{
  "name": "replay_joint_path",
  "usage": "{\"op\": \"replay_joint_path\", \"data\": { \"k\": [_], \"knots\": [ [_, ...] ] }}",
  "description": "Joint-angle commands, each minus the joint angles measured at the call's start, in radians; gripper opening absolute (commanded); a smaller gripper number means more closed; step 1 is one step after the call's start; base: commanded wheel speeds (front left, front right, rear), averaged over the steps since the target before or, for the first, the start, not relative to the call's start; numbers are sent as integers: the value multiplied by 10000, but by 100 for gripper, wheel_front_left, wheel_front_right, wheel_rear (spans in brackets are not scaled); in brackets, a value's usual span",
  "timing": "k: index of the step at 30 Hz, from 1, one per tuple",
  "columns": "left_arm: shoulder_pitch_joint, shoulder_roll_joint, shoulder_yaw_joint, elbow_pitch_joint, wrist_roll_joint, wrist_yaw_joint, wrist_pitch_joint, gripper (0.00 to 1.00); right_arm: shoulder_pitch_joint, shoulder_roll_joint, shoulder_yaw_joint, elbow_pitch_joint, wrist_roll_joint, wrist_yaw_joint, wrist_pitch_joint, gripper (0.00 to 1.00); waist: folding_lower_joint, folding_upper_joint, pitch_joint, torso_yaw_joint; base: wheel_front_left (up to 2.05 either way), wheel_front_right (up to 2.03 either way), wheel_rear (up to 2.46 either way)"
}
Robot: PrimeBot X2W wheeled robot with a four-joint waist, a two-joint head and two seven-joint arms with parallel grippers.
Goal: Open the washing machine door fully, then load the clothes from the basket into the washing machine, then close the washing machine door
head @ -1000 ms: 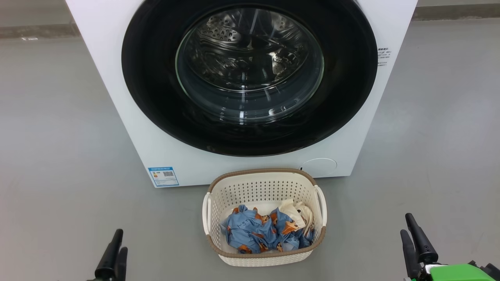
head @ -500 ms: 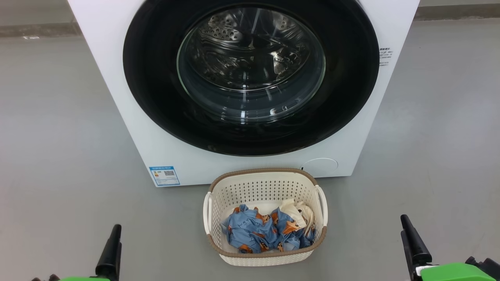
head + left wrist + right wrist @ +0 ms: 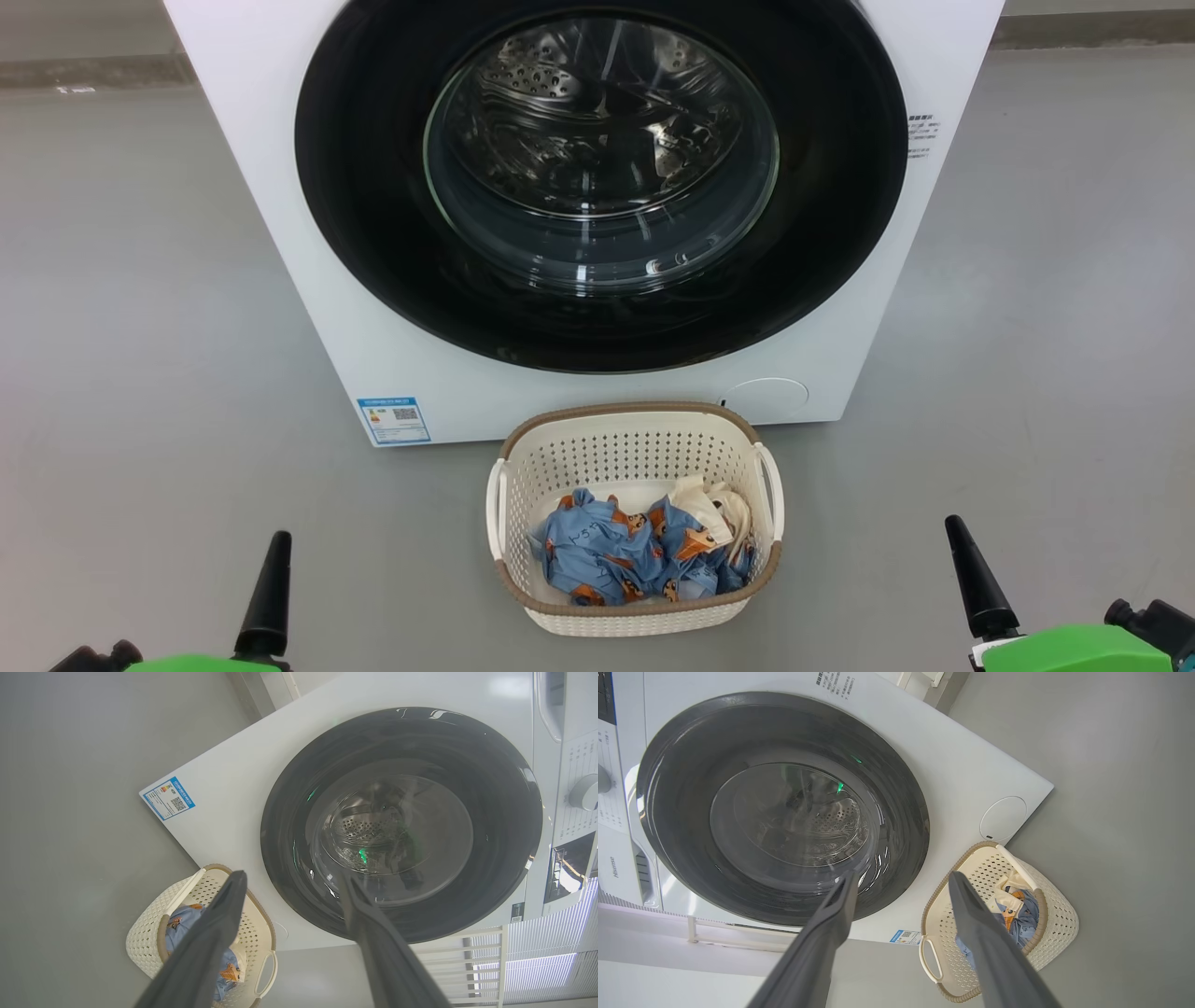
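The white washing machine (image 3: 280,187) stands in front of me. Its washing machine door (image 3: 597,322), with a glossy black rim and clear glass centre, lies shut flat against the front, and the steel drum shows through the glass. The cream basket (image 3: 635,411) sits on the floor just before the machine. In it lie the clothes (image 3: 597,551), crumpled blue fabric with orange prints and a cream cloth (image 3: 714,509). My left gripper (image 3: 294,877) is open and empty, low at the left. My right gripper (image 3: 903,876) is open and empty, low at the right. Both are well short of the basket and door.
Grey floor (image 3: 140,327) spreads on both sides of the machine and basket. A blue label (image 3: 393,420) and a round cap (image 3: 766,397) sit low on the machine front. A control panel with a knob (image 3: 584,791) is above the door. A white slatted rack (image 3: 481,961) stands beside the machine.
Both grippers have turned, so each now shows one dark finger in the head view, with more of the green wrist parts along the bottom edge. The door, basket and clothes are unchanged.
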Motion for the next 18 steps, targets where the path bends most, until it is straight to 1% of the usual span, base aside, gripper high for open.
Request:
{"op": "replay_joint_path", "data": {
  "k": [1, 8, 17, 18],
  "knots": [
    [-156, 196, 106, -324, 324, -13, -126, 100, -456, -138, 159, -192, -400, 7, -127, 100, -1, -1, 7, 2, 0, 0, 0],
    [-138, 218, 78, -401, 1059, -15, -330, 100, -485, -245, 293, -159, -1423, 8, -330, 100, -1, -1, 13, -1, 0, 0, 0],
    [-124, 242, 126, -488, 2320, -17, -597, 100, -501, -317, 385, -241, -2720, 9, -595, 100, -1, -1, 19, 0, 0, 0, 0],
    [-124, 242, 126, -488, 2320, -17, -597, 100, -501, -317, 385, -241, -2720, 9, -595, 100, -1, -1, 19, 0, 0, 0, 0]
  ]
}}
